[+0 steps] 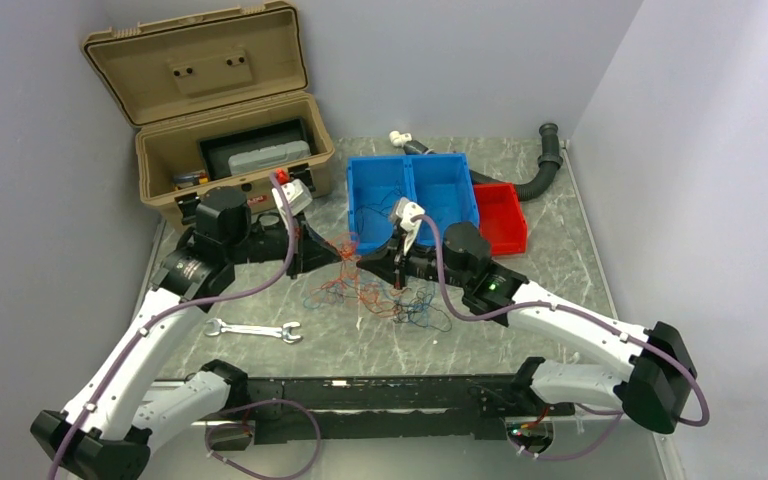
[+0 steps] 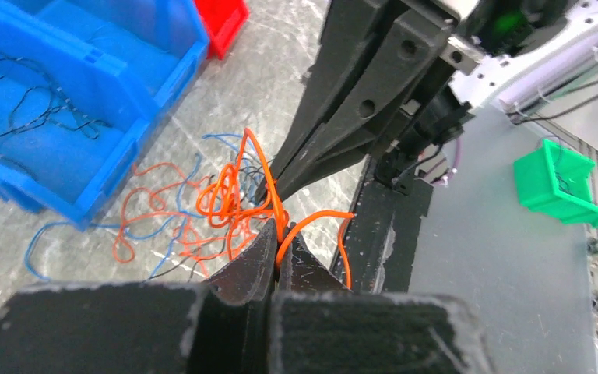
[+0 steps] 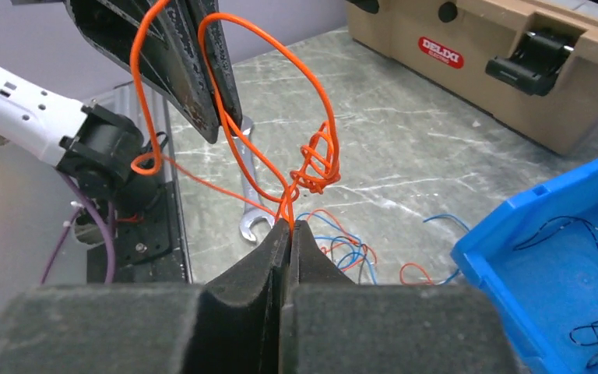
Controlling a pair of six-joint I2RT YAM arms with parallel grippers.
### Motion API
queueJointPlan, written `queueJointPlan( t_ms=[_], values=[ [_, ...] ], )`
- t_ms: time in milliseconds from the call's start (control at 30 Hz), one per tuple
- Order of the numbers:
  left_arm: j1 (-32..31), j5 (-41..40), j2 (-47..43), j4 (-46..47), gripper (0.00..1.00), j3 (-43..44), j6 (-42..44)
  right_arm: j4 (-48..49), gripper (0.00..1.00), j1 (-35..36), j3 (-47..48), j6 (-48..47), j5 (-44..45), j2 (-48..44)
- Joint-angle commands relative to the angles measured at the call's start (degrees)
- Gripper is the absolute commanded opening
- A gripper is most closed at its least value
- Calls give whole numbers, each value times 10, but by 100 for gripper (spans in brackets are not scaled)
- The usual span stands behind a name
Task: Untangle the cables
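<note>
The cables [image 1: 365, 288] lie as a loose tangle of orange, blue and black strands on the marble table between the two arms. My left gripper [image 2: 280, 234] is shut on an orange cable [image 2: 226, 195] lifted out of the tangle. My right gripper [image 3: 286, 224] is shut on the same orange cable [image 3: 317, 175], just below a small knot of loops. The two grippers meet tip to tip above the pile, the left gripper [image 1: 343, 250] coming from the left and the right gripper [image 1: 362, 263] from the right. An orange loop arches between them.
A blue two-compartment bin [image 1: 415, 195] behind the pile holds thin black wires [image 2: 39, 109]. A red bin [image 1: 500, 215] sits beside it, a black hose [image 1: 545, 165] behind. An open tan case [image 1: 230, 130] stands at back left. A wrench [image 1: 253, 329] lies at front left.
</note>
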Motion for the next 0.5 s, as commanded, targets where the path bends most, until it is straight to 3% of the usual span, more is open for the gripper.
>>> queueJointPlan(
  t_ms=[0,267,433,467],
  values=[
    [-3,-86,-2,-13,0,18,11,10,0,3,22,15,72,-20],
    [15,-382,-25,-58,0,-10,-54,-158,0,-1,-17,104,485,-137],
    [47,-456,-28,-75,1,-32,-83,-289,0,-11,-30,180,619,-219],
    [48,-459,-23,-78,11,-32,-86,-301,0,-13,-35,186,623,-233]
  ],
)
